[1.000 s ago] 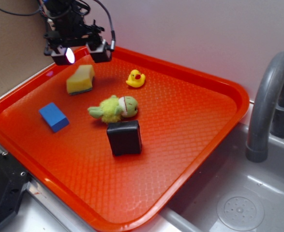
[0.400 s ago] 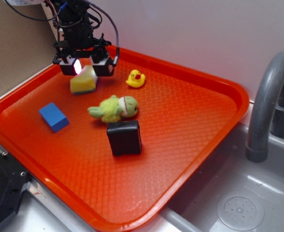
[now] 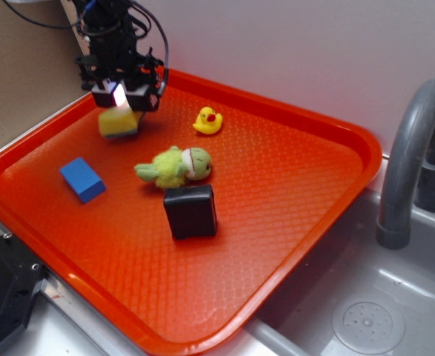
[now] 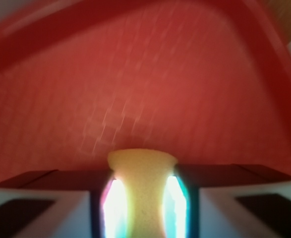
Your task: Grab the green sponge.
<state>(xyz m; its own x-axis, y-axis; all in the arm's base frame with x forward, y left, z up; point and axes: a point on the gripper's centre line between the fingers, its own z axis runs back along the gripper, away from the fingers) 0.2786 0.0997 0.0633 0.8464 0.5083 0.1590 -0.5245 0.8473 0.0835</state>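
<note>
Gripper (image 4: pixel 144 198) clamped on small yellow foam green sponge (image 3: pixel 118 123) | sponge at far-left of textured red plastic tray (image 3: pixel 291 193) | soft, light, pinches inward; mid-body hold suits

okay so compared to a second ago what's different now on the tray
The gripper came down over the sponge and closed on it; the wrist view shows the foam pinched between the fingers. The sponge shifted a little left and now looks tilted, possibly lifted. The blue block, plush, duck and black block stayed put on the tray.
</note>
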